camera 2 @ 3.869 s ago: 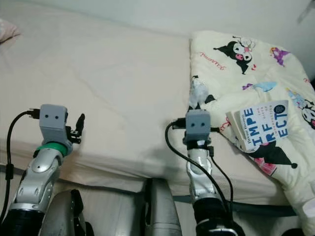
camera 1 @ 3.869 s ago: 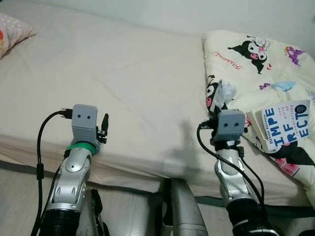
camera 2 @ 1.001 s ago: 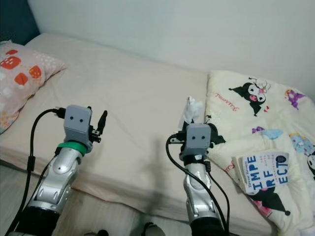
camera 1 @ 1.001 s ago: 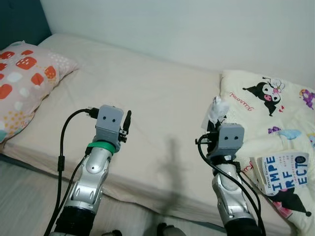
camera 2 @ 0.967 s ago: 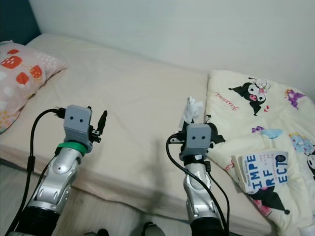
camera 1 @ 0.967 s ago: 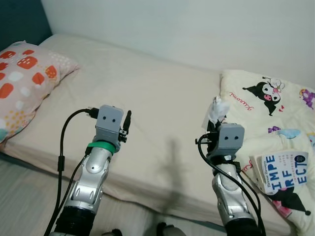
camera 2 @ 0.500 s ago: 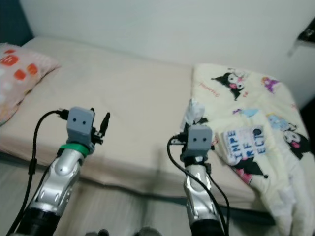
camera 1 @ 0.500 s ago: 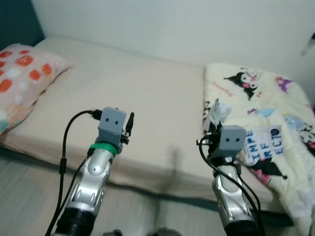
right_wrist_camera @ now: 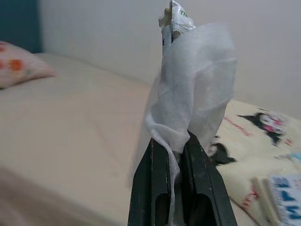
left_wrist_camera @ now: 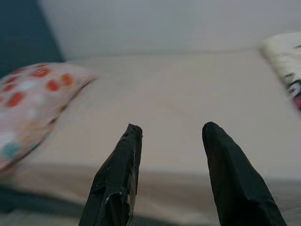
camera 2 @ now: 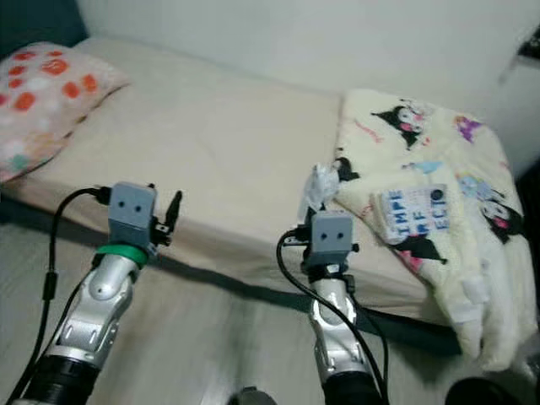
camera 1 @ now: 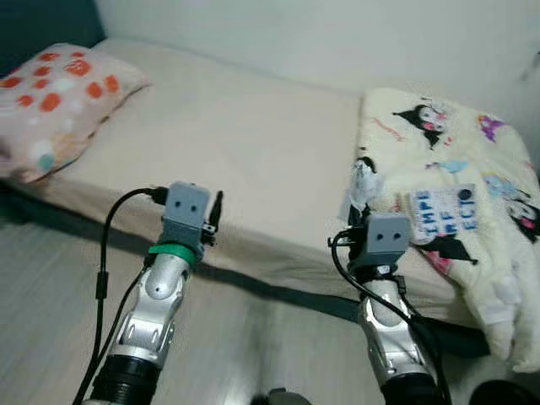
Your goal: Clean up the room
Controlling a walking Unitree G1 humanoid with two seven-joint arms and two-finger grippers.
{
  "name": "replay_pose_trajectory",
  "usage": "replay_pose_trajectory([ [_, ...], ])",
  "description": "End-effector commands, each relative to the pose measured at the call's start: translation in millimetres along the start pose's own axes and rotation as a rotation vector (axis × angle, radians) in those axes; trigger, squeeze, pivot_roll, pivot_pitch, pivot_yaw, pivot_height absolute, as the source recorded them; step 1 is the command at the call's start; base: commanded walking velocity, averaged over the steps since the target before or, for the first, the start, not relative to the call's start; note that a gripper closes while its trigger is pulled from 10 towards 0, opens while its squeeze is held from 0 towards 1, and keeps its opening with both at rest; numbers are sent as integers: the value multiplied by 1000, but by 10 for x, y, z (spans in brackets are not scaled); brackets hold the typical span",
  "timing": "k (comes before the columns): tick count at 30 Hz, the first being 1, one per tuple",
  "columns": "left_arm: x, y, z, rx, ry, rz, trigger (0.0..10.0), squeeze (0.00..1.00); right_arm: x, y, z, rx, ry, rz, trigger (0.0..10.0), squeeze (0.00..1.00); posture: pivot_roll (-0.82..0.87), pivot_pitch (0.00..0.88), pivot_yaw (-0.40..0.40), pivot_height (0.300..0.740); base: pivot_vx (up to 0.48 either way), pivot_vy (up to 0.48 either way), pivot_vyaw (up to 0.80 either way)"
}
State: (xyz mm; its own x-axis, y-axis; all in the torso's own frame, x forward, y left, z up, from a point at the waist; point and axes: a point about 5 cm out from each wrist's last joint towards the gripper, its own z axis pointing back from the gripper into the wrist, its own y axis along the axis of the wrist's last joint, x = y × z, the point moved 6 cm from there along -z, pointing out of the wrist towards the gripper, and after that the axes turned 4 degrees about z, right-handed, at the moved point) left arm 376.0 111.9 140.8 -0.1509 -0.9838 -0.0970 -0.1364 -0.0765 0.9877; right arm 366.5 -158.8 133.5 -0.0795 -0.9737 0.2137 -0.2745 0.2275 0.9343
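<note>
Carried back from the bed [camera 1: 253, 160]: crumpled white tissue [right_wrist_camera: 195, 89], right tool [right_wrist_camera: 178, 150] pinching.

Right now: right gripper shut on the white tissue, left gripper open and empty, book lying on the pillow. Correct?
Not quite. The book lies on the cartoon-print blanket, not on the pillow; the left eye view shows this. The rest stands: the right gripper is shut on the white tissue, and the left gripper is open and empty.
</note>
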Motion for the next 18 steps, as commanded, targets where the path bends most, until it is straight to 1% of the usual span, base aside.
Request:
replay_pose_trajectory([
  [1, 76, -79, 12, -34, -23, -5, 10000, 0, 26, -68, 17, -28, -3, 19, 10000, 0, -102, 33, -12, 740, 0, 0, 763],
  [5, 89, -93, 15, -44, -26, -2, 10000, 0, 21, -63, 13, -24, 3, 19, 10000, 0, -101, 32, -13, 740, 0, 0, 747],
  [8, 90, -138, 16, -80, -18, 24, 10000, 0, 1, -61, 10, -23, 14, 8, 10000, 0, -101, 31, -14, 740, 0, 0, 735],
  [18, 61, -160, 3, -91, 1, 6, 10000, 0, -43, -37, 4, -13, 41, 9, 10000, 0, -103, 31, -13, 740, 0, 0, 726],
])
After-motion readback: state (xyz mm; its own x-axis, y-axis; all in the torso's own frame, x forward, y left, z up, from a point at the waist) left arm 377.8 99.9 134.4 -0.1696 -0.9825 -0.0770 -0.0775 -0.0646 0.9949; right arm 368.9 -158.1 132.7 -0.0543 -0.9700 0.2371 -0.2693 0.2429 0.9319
